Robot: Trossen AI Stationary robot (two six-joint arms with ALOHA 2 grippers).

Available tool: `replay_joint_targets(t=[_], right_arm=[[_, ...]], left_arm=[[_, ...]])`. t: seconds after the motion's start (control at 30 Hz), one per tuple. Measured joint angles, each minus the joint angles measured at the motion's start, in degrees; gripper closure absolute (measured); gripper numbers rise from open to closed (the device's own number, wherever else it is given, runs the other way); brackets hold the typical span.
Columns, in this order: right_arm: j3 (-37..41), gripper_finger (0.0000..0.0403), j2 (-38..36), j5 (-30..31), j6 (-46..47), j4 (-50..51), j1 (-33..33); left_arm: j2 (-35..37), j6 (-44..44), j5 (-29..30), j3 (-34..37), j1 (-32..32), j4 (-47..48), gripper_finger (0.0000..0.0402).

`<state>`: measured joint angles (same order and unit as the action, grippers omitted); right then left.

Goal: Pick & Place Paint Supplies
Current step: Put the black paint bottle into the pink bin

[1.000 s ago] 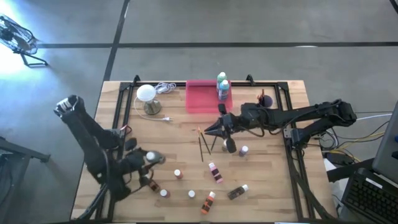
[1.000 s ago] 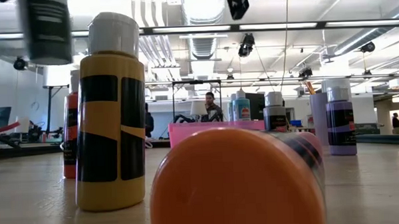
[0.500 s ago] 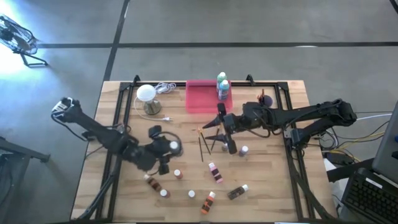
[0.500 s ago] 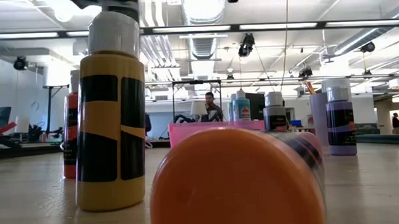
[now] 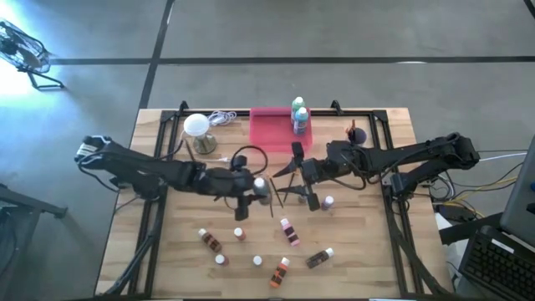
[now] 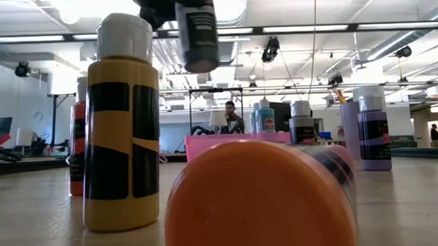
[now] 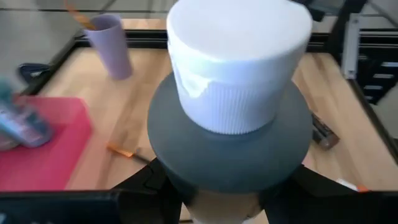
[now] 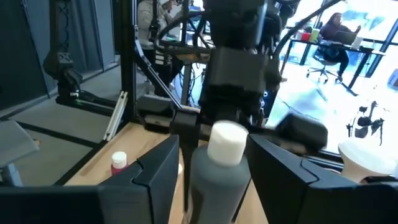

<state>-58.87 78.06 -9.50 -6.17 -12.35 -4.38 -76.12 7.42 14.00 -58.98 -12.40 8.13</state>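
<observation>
A grey paint bottle with a white cap [image 5: 262, 186] hangs upright above the table's middle, and my left gripper [image 5: 253, 187] is shut on it. In the low view the grey bottle [image 6: 197, 35] shows high above the wood. My right gripper [image 5: 281, 186] stands open, level, just to the bottle's right and pointing at it. In the right wrist view the grey bottle [image 8: 217, 168] shows between the right fingers [image 8: 155, 180], with no touch visible. Thin paintbrushes [image 5: 272, 199] lie flat below both grippers. Several small bottles [image 5: 239, 234] stand or lie on the near half. My left gripper pinches the bottle's body below its grey shoulder [image 7: 224, 208] between its two fingers [image 7: 142, 184]. The fingers come nearly level from the table's left, slanting a little down. The bottle sits upright, cap up, lifted clear of the table.
The pink tray [image 5: 272, 134] at the far middle carries the green and blue bottles [image 5: 298, 117]. A white globe lamp [image 5: 196, 125] with a cord stands far left, a purple cup [image 5: 359, 134] far right. A yellow bottle [image 6: 121, 134] and a lying orange one [image 6: 258, 198] crowd the near edge.
My left gripper has swung from the near left of the table toward the middle, carrying the grey bottle upright and clear of the wood, up to my right gripper. My right gripper has stayed in place and opened its fingers.
</observation>
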Motion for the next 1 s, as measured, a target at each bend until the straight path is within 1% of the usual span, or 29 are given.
replay_joint_targets(t=[0.1, 0.17, 0.4, 0.5, 0.7, 0.87, 1.0], right_arm=[[0.0, 0.0228, 0.0, 0.03, 0.07, -0.01, 0.0], [0.0, 0.0231, 0.0, 0.48, 0.13, 0.03, 0.02], [0.02, 0.022, -0.07, 0.48, 1.54, 2.01, 0.02], [0.04, 0.0212, -0.14, 0.36, 2.08, 3.2, 0.0], [0.07, 0.0205, -0.12, 0.44, 3.16, 5.06, 0.02], [0.07, 0.0222, -0.07, 0.44, 2.8, 5.15, 0.0], [0.07, 0.025, -0.07, 0.43, 2.77, 4.96, 0.02]], left_arm=[[-2.56, -1.74, -3.4, -1.5, 1.47, -1.32, 0.0234], [-4.37, -2.94, -4.13, -3.08, 1.98, -1.45, 0.0234], [-9.56, -7.66, -4.37, -9.24, 2.18, -0.57, 0.0234], [-10.94, -8.94, -4.29, -11.6, 2.21, 1.58, 0.0234], [-12.06, -10.86, -3.54, -14.87, 2.25, 2.54, 0.0234], [-12.16, -11.24, -3.65, -15.15, 2.3, 3.7, 0.0234], [-12.04, -11.24, -3.45, -15.13, 2.34, 3.98, 0.0234]])
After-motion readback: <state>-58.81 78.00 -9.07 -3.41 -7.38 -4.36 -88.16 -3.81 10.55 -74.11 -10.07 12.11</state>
